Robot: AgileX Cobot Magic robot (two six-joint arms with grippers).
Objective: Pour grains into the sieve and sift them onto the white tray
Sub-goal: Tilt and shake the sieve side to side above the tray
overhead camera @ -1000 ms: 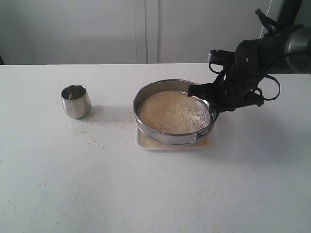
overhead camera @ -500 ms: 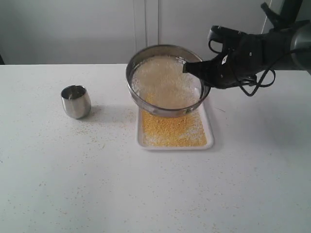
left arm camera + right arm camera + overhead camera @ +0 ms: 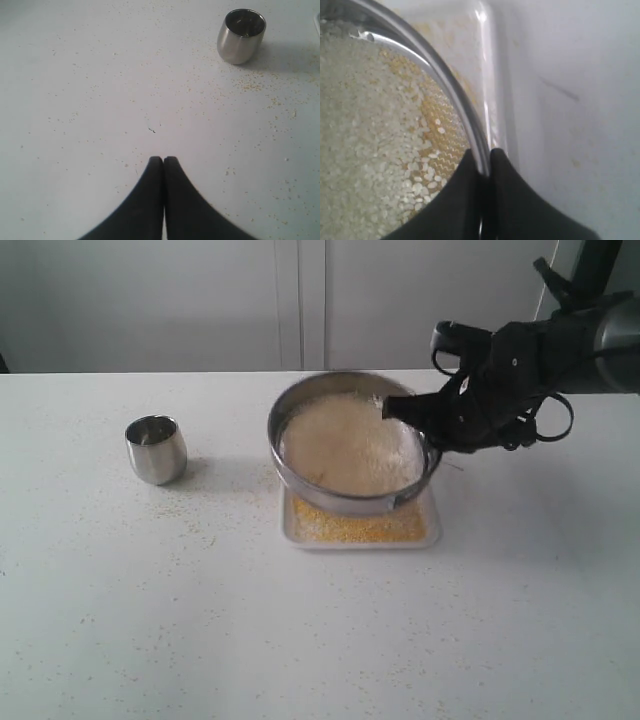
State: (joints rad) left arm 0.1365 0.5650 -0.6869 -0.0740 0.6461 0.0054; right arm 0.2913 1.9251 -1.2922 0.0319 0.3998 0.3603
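One sieve [image 3: 340,502] is clamped by its rim in the right pincer [image 3: 486,162], grains [image 3: 345,445] inside, white tray [image 3: 290,530] just below the pincer; sifting is judged in hand, level shaking called for next

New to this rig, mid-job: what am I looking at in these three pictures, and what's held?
A robot with two arms, each ending in a two-finger gripper. The wide picture comes from a camera off the arms; the other two come from cameras on the wrists. The right gripper is shut on the rim of the sieve, holding it over the white tray. Pale grains lie in the sieve; yellow ones lie on the tray. The left gripper is shut and empty above the table. A steel cup stands there too.
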